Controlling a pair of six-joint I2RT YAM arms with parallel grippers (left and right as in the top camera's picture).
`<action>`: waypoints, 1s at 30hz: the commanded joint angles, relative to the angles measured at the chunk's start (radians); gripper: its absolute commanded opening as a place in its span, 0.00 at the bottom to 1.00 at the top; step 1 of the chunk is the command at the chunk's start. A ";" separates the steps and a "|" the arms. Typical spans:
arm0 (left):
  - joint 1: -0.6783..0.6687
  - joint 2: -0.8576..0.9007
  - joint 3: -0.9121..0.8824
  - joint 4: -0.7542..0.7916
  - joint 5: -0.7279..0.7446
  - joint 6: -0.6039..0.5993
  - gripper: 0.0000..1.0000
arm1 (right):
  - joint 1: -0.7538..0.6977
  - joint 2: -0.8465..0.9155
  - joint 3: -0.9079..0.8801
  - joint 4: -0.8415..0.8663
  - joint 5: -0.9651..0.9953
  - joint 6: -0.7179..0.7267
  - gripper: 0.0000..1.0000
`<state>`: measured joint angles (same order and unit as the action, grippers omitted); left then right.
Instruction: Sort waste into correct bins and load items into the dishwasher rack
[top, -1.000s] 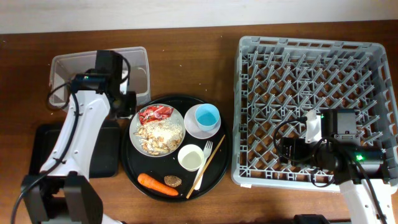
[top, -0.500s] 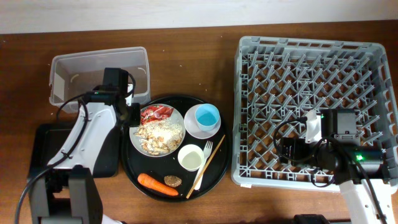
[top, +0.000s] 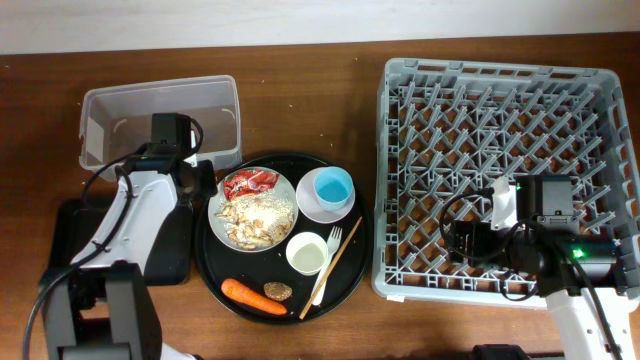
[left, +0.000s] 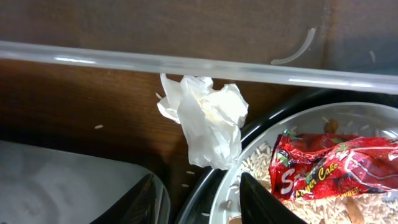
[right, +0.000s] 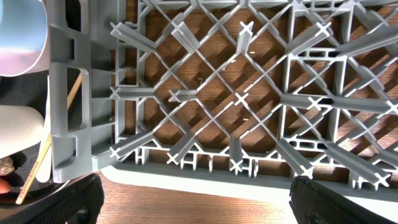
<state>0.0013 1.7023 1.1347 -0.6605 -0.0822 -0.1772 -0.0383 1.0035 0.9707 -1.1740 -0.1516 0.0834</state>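
Observation:
My left gripper (top: 198, 180) (left: 202, 205) is open at the left edge of the white plate (top: 222, 232). The crumpled white napkin (left: 205, 127) lies just ahead of its fingertips, between the clear tub (top: 95, 100) (left: 186, 62) and the plate rim. It is hidden in the overhead view. The plate holds the red wrapper (top: 248, 183) (left: 336, 165) and beige grains (top: 258, 215). My right gripper (top: 455, 240) (right: 196, 202) is open and empty over the front edge of the grey rack (top: 500, 80) (right: 236, 93).
A round black tray (top: 350, 270) holds the plate, a blue cup (top: 332, 187) in a pale bowl, a small white cup (top: 307, 252), a white fork (top: 333, 240), a stick (top: 340, 258), a carrot (top: 252, 295) and a brown piece (top: 279, 292). A shallow black tray (top: 70, 225) lies at the front left.
My left gripper has moved down by the plate's left edge. The right arm has not moved.

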 joint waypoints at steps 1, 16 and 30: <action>0.002 0.044 -0.008 0.002 0.015 -0.013 0.37 | 0.005 -0.001 0.019 0.003 0.005 0.007 0.99; 0.002 0.076 0.020 0.025 0.014 -0.013 0.12 | 0.005 -0.001 0.019 0.003 0.005 0.007 0.99; 0.002 0.040 0.028 -0.003 0.014 -0.012 0.01 | 0.005 -0.001 0.019 0.003 0.005 0.007 0.99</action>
<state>0.0013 1.7699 1.1370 -0.6437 -0.0753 -0.1848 -0.0383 1.0035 0.9707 -1.1736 -0.1516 0.0826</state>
